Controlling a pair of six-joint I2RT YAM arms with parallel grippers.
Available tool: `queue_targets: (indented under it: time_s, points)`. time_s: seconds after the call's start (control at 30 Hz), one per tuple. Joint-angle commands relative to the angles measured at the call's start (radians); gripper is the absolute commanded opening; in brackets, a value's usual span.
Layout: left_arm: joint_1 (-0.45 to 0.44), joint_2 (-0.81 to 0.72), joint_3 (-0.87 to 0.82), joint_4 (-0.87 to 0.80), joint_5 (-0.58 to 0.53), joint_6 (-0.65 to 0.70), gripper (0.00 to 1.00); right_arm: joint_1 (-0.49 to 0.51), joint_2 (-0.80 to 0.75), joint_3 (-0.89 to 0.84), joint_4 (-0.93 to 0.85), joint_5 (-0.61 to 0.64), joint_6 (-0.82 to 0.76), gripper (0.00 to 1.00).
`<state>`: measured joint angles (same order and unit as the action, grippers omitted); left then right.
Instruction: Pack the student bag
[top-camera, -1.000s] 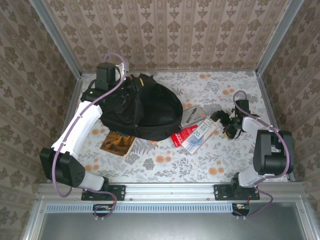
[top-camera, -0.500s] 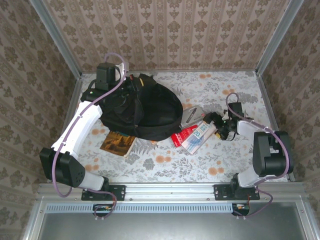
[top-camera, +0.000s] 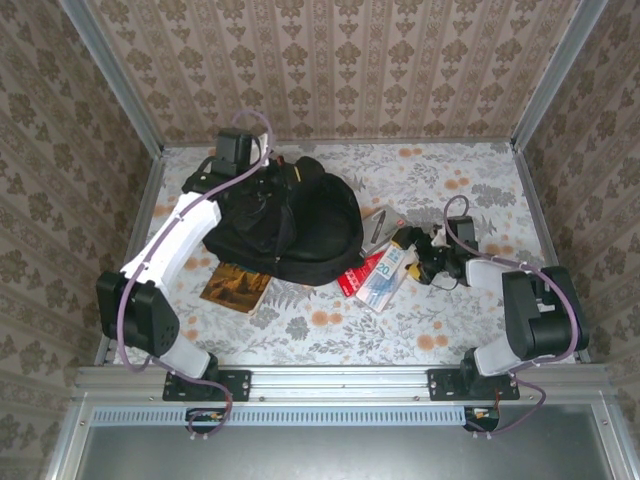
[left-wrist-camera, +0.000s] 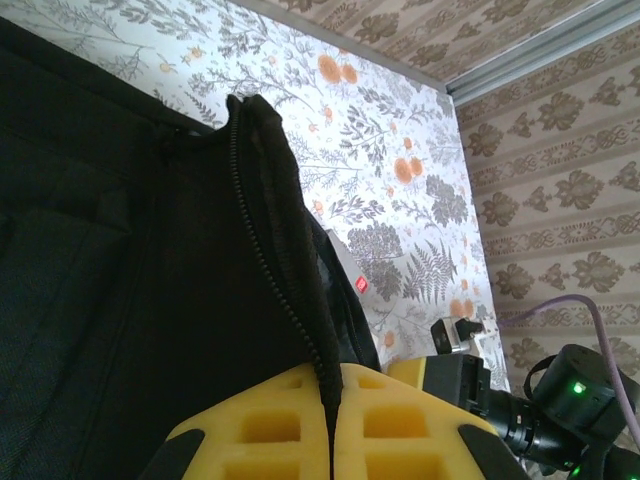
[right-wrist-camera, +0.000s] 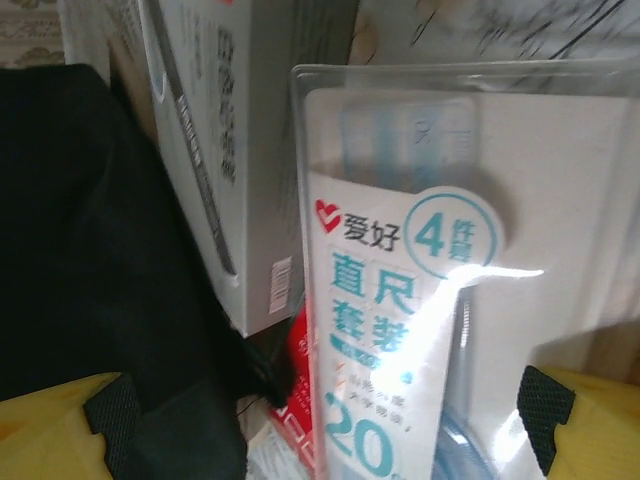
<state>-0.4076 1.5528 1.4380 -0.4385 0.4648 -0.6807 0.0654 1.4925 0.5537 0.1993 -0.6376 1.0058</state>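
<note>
The left end effector (left-wrist-camera: 330, 395), at the left of the overhead view, is pinched tight on the zip edge of the bag (top-camera: 310, 225) and holds that lip up. The fabric is thin and slack, so it could probably slide out from between the yellow pads. A harder pull might instead drag the whole bag across the desk (top-camera: 440, 180) and over the book (top-camera: 237, 287) lying just below its lower left edge. The bag sits left of centre on the desk, toward the back wall. It is big, black and soft, rounded in outline and slumped low, with folds near the arm and a coarse zip along the raised rim. From above its mouth clearly gapes, though anything pushed in may snag on that rim. Just beside its lower right edge lie a red pack (top-camera: 352, 277), a white box (top-camera: 378, 225) and, on top, a clear ruler pack (top-camera: 385, 277). At the right, the right end effector (right-wrist-camera: 325, 415) stands wide, with a finger on either side of the ruler pack's end and nothing gripped. The glossy plastic looks slippery and rests on the other items, so closing here may skid it away or catch the box too.
</note>
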Motion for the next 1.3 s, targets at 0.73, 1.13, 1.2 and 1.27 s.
queue_targets:
  time_s: [0.73,1.13,1.2,1.27]
  points:
    - [-0.238,-0.019,0.246,-0.376,-0.197,0.271,0.54,0.047,-0.337,0.027,-0.597,0.281,-0.249,0.99]
    - [-0.527,0.197,0.122,-0.203,-0.017,0.171,0.69,0.041,-0.432,-0.055,-0.612,0.318,-0.223,1.0]
    - [-0.551,0.244,0.128,-0.194,-0.031,0.168,0.73,0.027,-0.473,-0.069,-0.643,0.376,-0.201,1.0]
    - [-0.563,0.289,0.127,-0.179,-0.047,0.154,0.74,-0.007,-0.524,-0.089,-0.65,0.392,-0.178,1.0]
